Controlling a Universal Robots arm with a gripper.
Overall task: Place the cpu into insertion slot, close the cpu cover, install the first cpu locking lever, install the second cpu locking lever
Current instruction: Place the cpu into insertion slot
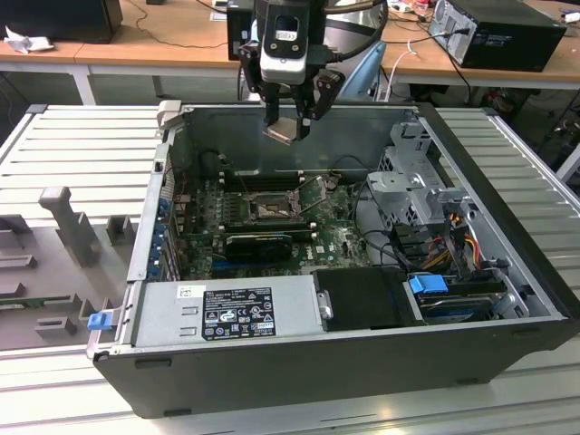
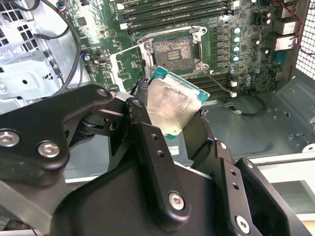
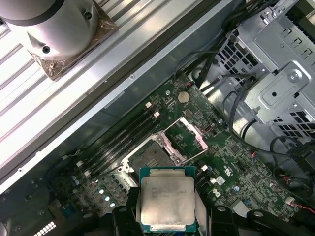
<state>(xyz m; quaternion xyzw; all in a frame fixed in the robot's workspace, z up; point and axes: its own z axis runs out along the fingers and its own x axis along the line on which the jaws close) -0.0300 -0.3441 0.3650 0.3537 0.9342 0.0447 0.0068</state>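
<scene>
The gripper is clamped on the cpu — its two black fingers press against opposite edges of the chip. The chip's pale metal face shows in both wrist views, and looks tilted in the second wrist view. The chip hangs in the air above the open computer case, touching nothing but the fingers.

Below the gripper, on the green motherboard, lies the insertion slot — dark-centred, silver-rimmed, with nothing in it. Just beside the slot the cpu cover is swung open, and the board shows through its cut-out centre. Along the slot's other side run the long black memory slots.

Farther from the gripper, a black expansion card lies across the board. Beyond it the silver power supply sits against the case wall, and a metal drive cage stands off to one side.
</scene>
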